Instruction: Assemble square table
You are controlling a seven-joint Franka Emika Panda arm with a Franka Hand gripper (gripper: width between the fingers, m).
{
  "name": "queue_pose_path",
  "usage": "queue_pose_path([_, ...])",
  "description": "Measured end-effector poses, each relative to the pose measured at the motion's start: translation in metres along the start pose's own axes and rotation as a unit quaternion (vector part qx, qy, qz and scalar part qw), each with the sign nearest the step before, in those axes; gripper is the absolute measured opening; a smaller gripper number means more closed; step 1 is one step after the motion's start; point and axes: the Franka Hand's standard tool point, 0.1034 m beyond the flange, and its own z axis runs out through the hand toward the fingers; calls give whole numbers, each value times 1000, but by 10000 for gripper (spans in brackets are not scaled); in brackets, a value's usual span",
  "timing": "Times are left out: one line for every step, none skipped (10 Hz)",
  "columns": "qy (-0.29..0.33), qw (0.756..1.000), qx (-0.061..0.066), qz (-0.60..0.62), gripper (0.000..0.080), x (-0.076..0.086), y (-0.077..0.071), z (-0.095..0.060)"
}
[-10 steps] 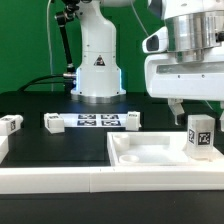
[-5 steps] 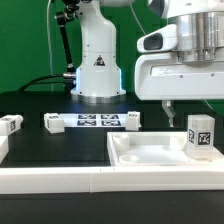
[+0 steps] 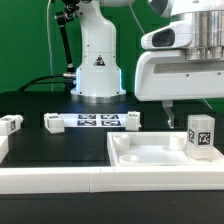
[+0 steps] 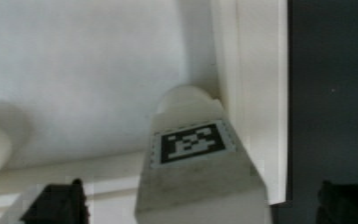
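The white square tabletop (image 3: 140,157) lies at the front on the exterior view's right, recessed face up. One white tagged leg (image 3: 200,135) stands upright in its near right corner. My gripper (image 3: 188,104) hangs just above that leg, open and empty. In the wrist view the leg (image 4: 197,150) stands between my two dark fingertips (image 4: 60,202), with a gap on each side, and the tabletop's face (image 4: 87,70) lies behind it. Three loose legs lie on the black table: one at the far left (image 3: 10,124), two (image 3: 54,122) (image 3: 132,118) at the ends of the marker board.
The marker board (image 3: 92,121) lies flat in front of the robot base (image 3: 97,70). A long white border wall (image 3: 70,180) runs along the front edge.
My gripper has stayed at the same height above the standing leg. The leg and the other parts have not moved.
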Motion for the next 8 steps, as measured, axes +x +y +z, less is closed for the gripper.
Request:
queue_pose_path([1, 1000, 0, -24, 649, 1, 0, 0])
queue_pose_path([1, 1000, 0, -21, 521, 1, 0, 0])
queue_pose_path([1, 1000, 0, -21, 521, 1, 0, 0])
queue_pose_path([1, 1000, 0, -21, 376, 1, 0, 0])
queue_pose_path([1, 1000, 0, -21, 290, 1, 0, 0])
queue_pose_path([1, 1000, 1, -17, 290, 1, 0, 0])
queue_pose_path([1, 1000, 1, -3, 290, 1, 0, 0])
queue_pose_path([1, 1000, 1, -4, 290, 1, 0, 0])
